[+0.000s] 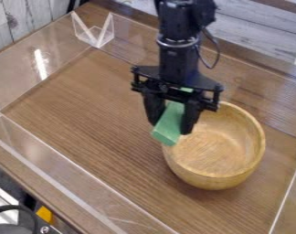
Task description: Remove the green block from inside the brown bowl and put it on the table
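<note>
The claw [175, 116] grips the green block [172, 127], clear of the brown bowl [219, 154] and hanging by its left rim (bowl looks empty); extraction done; what remains is lowering it onto the table [78, 101] and letting go

Glossy black arm of stacked cylindrical segments, thin black cable alongside; black hand [175, 111], wide crossbar, two downward fingers

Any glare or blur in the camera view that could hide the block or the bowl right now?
Camera view: bright glare streaks sit on the acrylic wall at left, away from the work. The green block in the gripper and the brown bowl read clearly, only slightly soft; the table is evenly lit.
</note>
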